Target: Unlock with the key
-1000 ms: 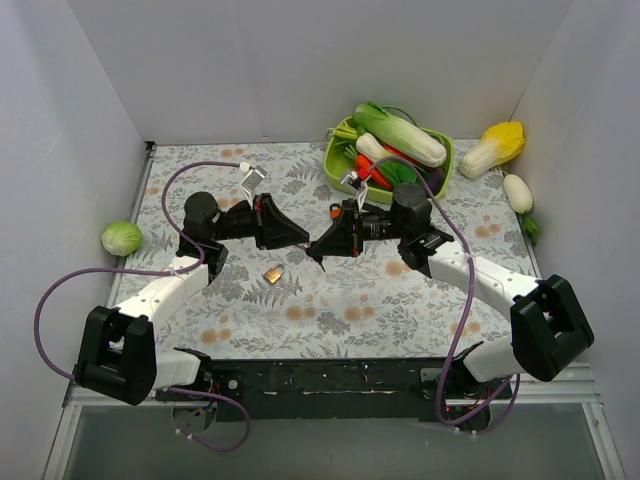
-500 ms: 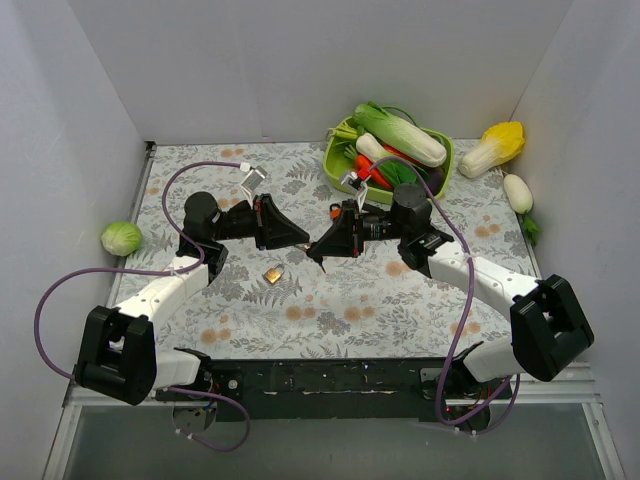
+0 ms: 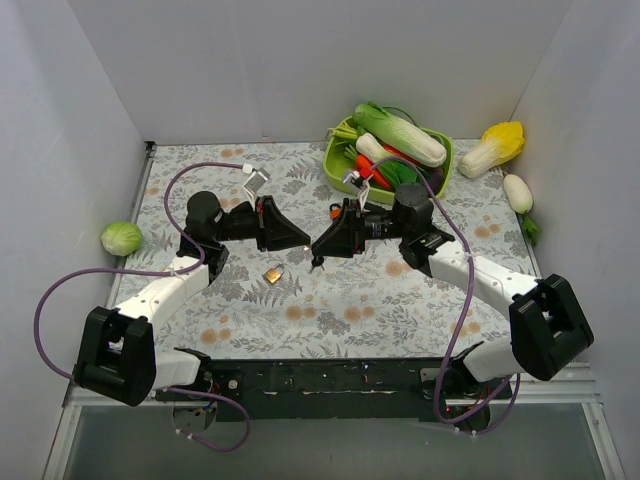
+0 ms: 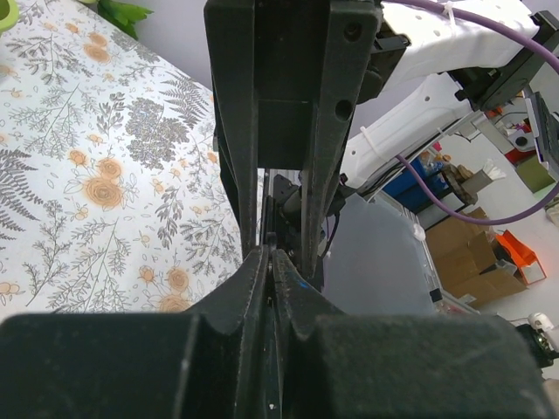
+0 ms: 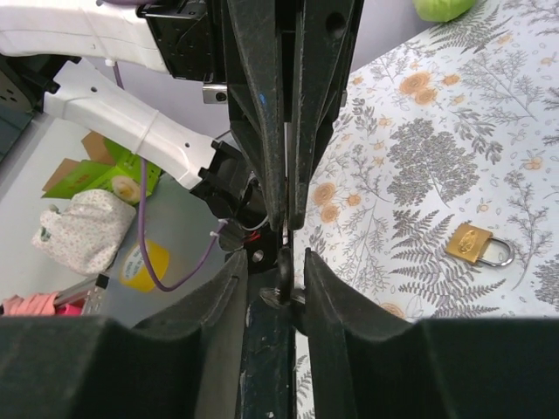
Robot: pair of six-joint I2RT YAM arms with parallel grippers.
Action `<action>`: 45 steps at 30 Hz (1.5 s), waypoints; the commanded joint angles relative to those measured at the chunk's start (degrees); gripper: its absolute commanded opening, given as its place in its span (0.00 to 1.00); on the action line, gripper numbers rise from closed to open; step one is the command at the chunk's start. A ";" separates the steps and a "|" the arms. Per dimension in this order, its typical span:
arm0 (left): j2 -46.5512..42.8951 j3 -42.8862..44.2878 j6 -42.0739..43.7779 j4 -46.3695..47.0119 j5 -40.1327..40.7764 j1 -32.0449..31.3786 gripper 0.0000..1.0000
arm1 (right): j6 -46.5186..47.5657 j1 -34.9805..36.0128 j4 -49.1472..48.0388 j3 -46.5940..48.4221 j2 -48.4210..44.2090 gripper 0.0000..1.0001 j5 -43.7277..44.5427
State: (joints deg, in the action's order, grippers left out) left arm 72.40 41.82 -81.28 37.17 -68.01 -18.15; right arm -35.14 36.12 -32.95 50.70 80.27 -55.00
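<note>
1. Flowered tablecloth [image 3: 380,300] spread under both arms, with a brass padlock [image 3: 272,273] lying just left of centre.
2. Left claw pinched the key [image 5: 285,271] at centre frame.
3. Right claw sat partly open beside it.

Green basket [image 3: 334,158] of vegetables, 1 o'clock; napa cabbage [image 3: 400,133] on top. Yellow-leaved cabbage [image 3: 494,147], 2 o'clock. White radish [image 3: 518,192], 3 o'clock. Round green cabbage [image 3: 121,238], 9 o'clock. Floral tablecloth [image 3: 350,300] underneath.
</note>
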 commanded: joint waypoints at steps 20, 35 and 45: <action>-1.56 2.30 5.16 -6.05 1.03 -0.30 0.00 | 15.01 1.06 14.06 2.92 -3.01 0.56 7.10; -1.47 2.74 6.48 -7.90 1.47 -0.31 0.00 | 14.92 1.85 13.61 3.09 -4.42 0.62 8.77; -1.56 2.74 6.83 -8.25 1.56 -0.57 0.00 | 13.60 2.38 11.51 2.74 -3.54 0.55 8.33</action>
State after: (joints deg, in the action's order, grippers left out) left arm 72.38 42.52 -75.50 29.47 -66.78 -18.26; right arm -21.06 37.89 -18.13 51.29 77.71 -46.48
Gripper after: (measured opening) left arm 0.014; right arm 0.565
